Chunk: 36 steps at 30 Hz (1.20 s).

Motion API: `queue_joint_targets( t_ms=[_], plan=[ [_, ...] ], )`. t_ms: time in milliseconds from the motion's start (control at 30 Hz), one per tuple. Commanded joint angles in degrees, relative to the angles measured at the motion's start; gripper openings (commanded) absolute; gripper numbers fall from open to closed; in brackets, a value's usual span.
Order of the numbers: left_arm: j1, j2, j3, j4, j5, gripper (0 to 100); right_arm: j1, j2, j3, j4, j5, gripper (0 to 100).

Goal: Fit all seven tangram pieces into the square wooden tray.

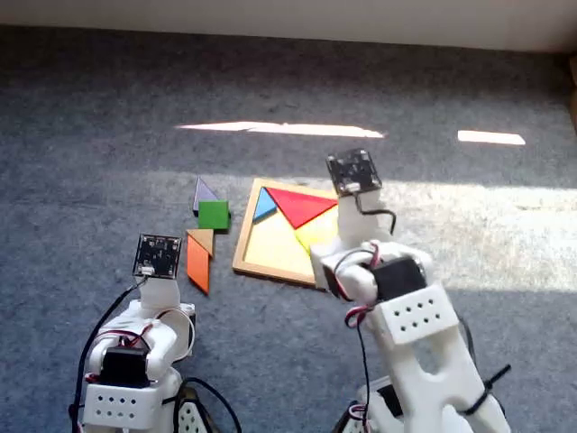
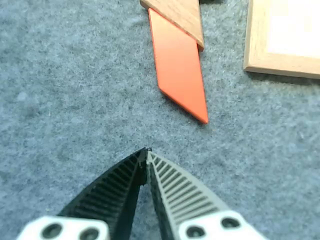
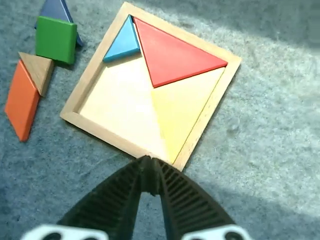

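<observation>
In the high view, the square wooden tray was seen on the grey desk with a red triangle, a blue triangle and a yellow triangle already seated. Four pieces were left outside it, in a column just beside its left rim: a purple triangle, a green square, a wooden triangle and an orange parallelogram. The left arm was placed directly behind that column and the right arm over the tray, so the left was judged the nearer to the loose pieces.

In the left wrist view, the left gripper was shown with its fingers together and empty. The orange parallelogram lay ahead of the tips, near but apart. Its long axis ran almost along the line of reach, and its far end touched the wooden triangle.

In the right wrist view, the right gripper was likewise shown with fingers pressed together, holding nothing, at the tray's near corner. The loose pieces lay well off to one side.
</observation>
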Motion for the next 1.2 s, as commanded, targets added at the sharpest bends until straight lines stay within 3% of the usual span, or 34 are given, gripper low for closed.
queue_joint_targets(
  t_ms=[0, 367, 667, 1167],
  plan=[
    [0.4, -1.8, 1.1, 0.26, -0.53, 1, 3.91, -10.95, 6.9, 0.31, 0.62, 0.5],
    [0.4, -1.8, 1.1, 0.26, -0.53, 1, 12.0, -39.16, 23.69, 0.31, 0.97, 0.6],
    [0.4, -1.8, 1.1, 0.26, -0.53, 1, 12.18, -57.36, 36.79, 0.4, 0.97, 0.6],
    [0.4, -1.8, 1.1, 0.26, -0.53, 1, 15.52, -57.98, 51.91, 0.4, 1.05, 0.6]
  ],
)
